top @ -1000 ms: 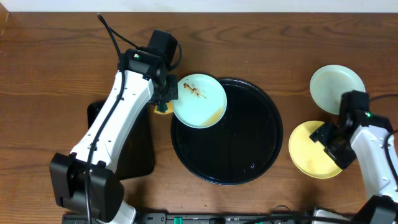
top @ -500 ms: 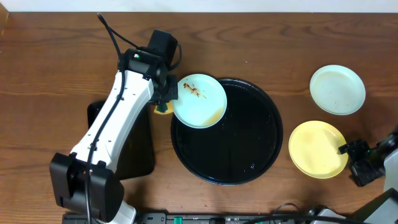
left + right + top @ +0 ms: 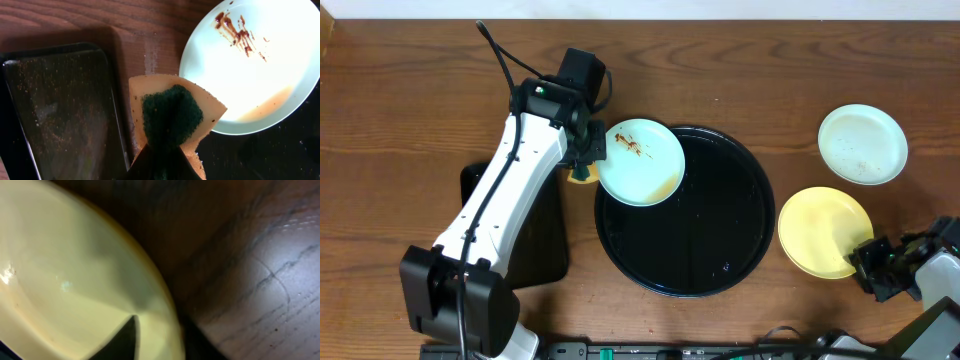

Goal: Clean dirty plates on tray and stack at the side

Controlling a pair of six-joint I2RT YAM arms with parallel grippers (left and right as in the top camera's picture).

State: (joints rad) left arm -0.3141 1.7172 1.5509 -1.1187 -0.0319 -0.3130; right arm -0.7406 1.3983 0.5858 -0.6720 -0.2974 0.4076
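- Left hand in the upper left of the overhead view, clenched on a yellow sponge with a dark green scouring face, pinched at its lower end in the left wrist view.
- Sponge just beside the left edge of the smeared mint plate, over the strip of bench between that plate and the rectangular black tray; touching the plate or not, cannot tell.
- Smeared mint plate lying across the upper-left rim of the round black tray, with brown streaks near its top and a tan pool along its lower edge.
- Yellow plate on the bench just right of the round tray.
- Second mint plate above and right of the yellow one, faintly speckled.
- Right hand at lower right of the overhead view, at the yellow plate's lower-right rim; one fingertip inside the rim, a dark shape outside it; clamped or only straddling, cannot tell.
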